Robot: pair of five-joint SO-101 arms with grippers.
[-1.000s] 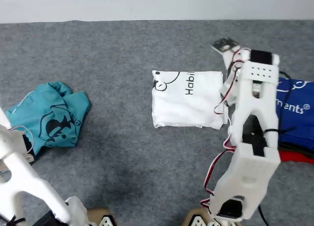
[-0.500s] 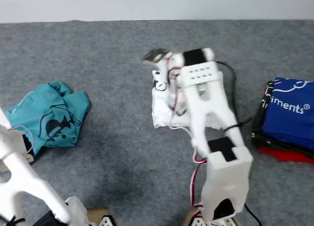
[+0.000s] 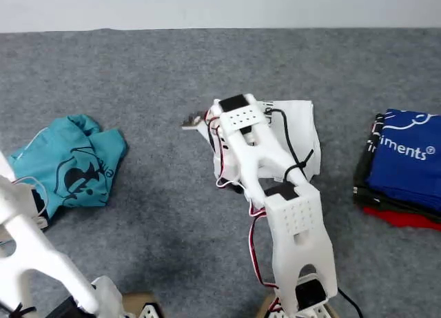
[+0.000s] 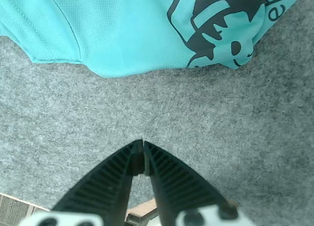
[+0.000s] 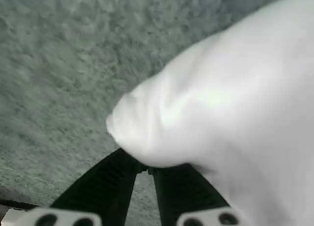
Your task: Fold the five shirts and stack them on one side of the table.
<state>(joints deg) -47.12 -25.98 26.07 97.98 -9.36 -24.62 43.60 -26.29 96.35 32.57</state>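
the job in hand is the white shirt [image 3: 308, 121]. it lies near the middle of the grey table [image 3: 172, 214], a little toward 3 o'clock. it looks folded small but a bit bumpy. the right claw [image 3: 195, 120] is at the shirt's 6 o'clock edge, down by the left corner. in the right wrist view its two fingers are close together, and a lump of white cloth sits right on their tips. so i think it is pinching the cloth, though the cloth hides the very ends.

the pile [image 3: 375, 194] is at 3 o'clock, by the table's edge. it has a blue shirt [image 3: 406, 156] on top, a black shirt [image 3: 362, 180] under it and a red shirt [image 3: 406, 218] at the bottom. my guess is that the white shirt goes there next. that calls for a firm pinch and a lift high enough that the cloth does not drag and fall open. then it must go toward 3 o'clock and be laid flat on the blue shirt.

the teal shirt [image 3: 72, 163] is at 9 o'clock in a crumpled heap, not folded yet. the left claw [image 4: 143, 147] hangs over bare table just beside it, fingers together, holding nothing. the left arm [image 3: 27, 242] stands at 7 o'clock.

the right arm lies across the white shirt, and its wires [image 3: 293, 149] droop over the cloth, so they could snag it
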